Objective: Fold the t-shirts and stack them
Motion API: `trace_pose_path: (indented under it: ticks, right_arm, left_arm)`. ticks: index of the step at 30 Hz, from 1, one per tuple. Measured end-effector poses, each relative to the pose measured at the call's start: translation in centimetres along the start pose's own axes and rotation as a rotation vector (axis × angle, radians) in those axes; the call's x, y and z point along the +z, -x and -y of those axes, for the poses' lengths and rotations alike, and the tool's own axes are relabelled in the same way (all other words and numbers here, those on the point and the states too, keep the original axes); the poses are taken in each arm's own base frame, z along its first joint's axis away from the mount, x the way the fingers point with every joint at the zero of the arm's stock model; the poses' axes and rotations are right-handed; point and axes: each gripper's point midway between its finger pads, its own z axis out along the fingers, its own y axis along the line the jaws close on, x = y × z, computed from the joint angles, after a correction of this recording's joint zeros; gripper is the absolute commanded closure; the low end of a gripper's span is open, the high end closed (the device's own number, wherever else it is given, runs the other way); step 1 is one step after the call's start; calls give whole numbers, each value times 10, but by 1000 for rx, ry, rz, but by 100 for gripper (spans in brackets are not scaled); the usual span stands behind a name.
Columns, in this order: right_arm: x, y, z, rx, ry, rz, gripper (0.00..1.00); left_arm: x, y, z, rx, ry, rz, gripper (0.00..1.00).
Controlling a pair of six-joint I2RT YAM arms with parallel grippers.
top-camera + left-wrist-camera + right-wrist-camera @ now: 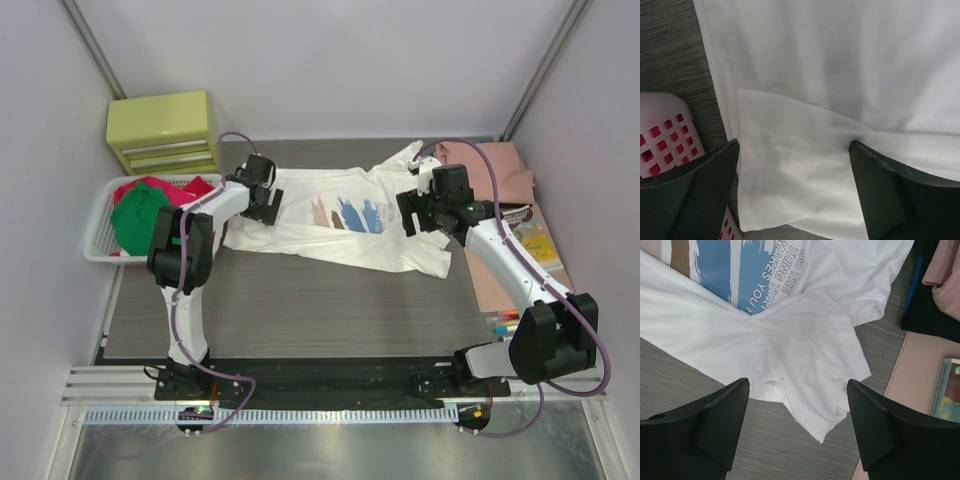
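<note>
A white t-shirt (340, 225) with a blue, brown and pink brush-stroke print lies spread across the table. My left gripper (265, 208) hangs open over its left edge. In the left wrist view a folded white corner (790, 170) lies between the spread fingers (794, 144), untouched. My right gripper (415, 218) stands open above the shirt's right sleeve (810, 335), with its gap (797, 382) over the sleeve's lower hem. Red (165, 190) and green (140, 215) t-shirts fill the basket. A salmon-pink t-shirt (490, 165) lies at the back right.
A white slotted basket (100, 250) stands at the left, its rim (665, 130) close to my left finger. A yellow drawer unit (163, 130) sits behind it. On the right are a pink mat (500, 285), a thin book (949, 390), dark cloth (920, 305) and coloured markers (505, 322).
</note>
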Motion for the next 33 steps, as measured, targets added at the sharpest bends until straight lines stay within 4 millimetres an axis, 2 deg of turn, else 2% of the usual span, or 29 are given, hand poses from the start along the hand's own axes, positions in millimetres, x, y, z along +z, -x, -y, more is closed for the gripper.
trace_pose_path:
  ticks: [7, 11, 14, 17, 20, 23, 26, 29, 32, 33]
  right_arm:
    - [0, 0, -1, -3, 5, 0, 15]
    - [2, -7, -3, -11, 18, -13, 15]
    - [4, -15, -5, -18, 25, -32, 15]
    - [4, -15, -5, -21, 28, -33, 15]
    - [4, -15, -5, -25, 31, -32, 15]
    - [5, -16, -5, -28, 30, -33, 14]
    - [5, -19, -6, -27, 31, -39, 11]
    - [5, -18, -5, -26, 29, -39, 9]
    - [0, -9, 2, -20, 15, -43, 7]
    - [-4, 4, 8, -12, 9, -42, 7]
  left_arm:
    - [-1, 1, -4, 2, 26, 2, 7]
    - [-6, -5, 1, 8, -9, 3, 6]
    - [-21, -11, 10, 35, -56, 17, 6]
    - [-49, -9, 17, 60, -80, 74, 5]
    - [-88, 12, 14, 67, -87, 199, 4]
    - [-139, 42, 0, 50, -81, 378, 3]
    - [-177, 68, -12, 35, -63, 494, 3]
    - [-186, 93, -20, 36, -33, 525, 3]
    - [-172, 114, -21, 56, -7, 482, 3]
    - [-163, 119, -20, 62, -9, 451, 3]
